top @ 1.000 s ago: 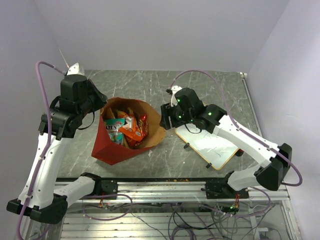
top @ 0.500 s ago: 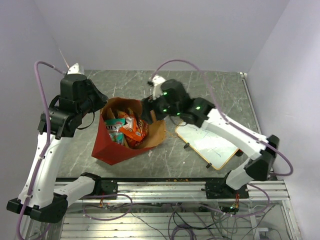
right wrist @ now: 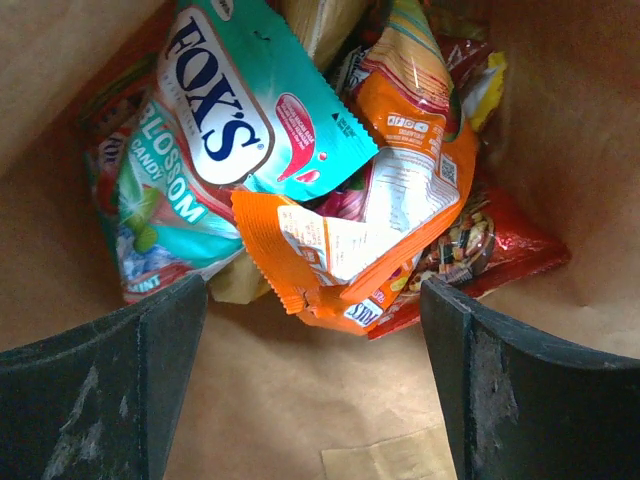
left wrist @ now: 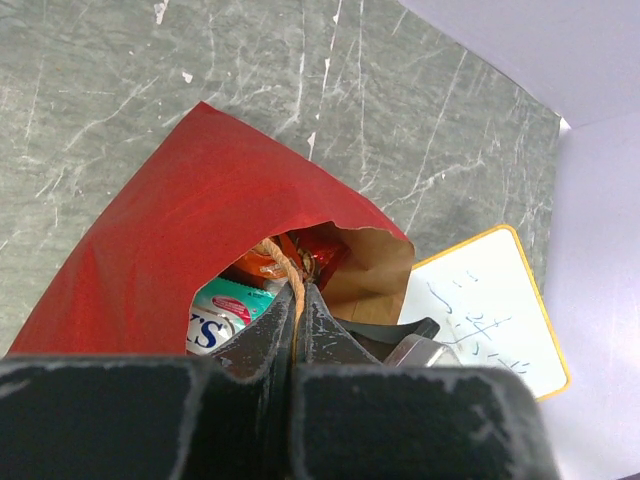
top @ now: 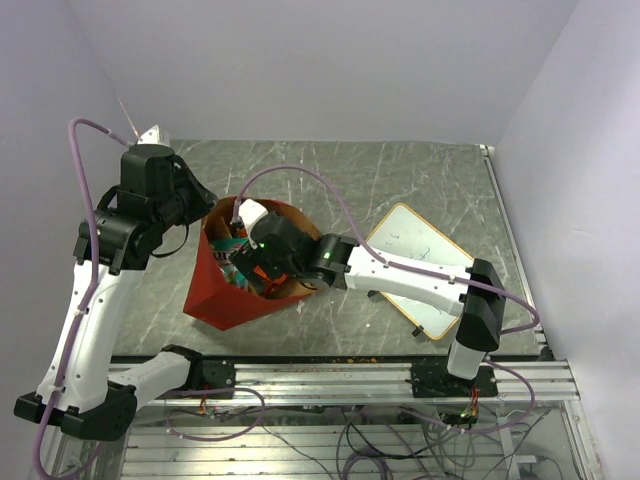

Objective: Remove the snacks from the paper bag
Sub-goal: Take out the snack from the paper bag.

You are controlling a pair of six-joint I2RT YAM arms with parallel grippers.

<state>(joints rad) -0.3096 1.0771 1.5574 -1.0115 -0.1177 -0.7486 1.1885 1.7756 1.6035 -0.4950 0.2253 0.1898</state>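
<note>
The red paper bag [top: 215, 290] lies on the table with its brown mouth open, also in the left wrist view [left wrist: 170, 240]. Inside it lie the snacks: a teal packet [right wrist: 215, 120], an orange packet [right wrist: 370, 240] and a red one [right wrist: 500, 245]. My left gripper [top: 205, 215] is shut on the bag's string handle [left wrist: 290, 275] at the rim and holds the mouth open. My right gripper [right wrist: 315, 330] is open inside the bag, its fingers on either side of the orange packet, just short of it. In the top view its head [top: 270, 255] covers most of the mouth.
A white whiteboard [top: 420, 265] with a yellow edge lies to the right of the bag, also in the left wrist view [left wrist: 490, 310]. The grey marble table [top: 350, 170] ends at a metal rail at the near side.
My right arm has swung left from beside the bag's right rim and reached down into the bag's mouth. The left arm has stayed put on the handle.
</note>
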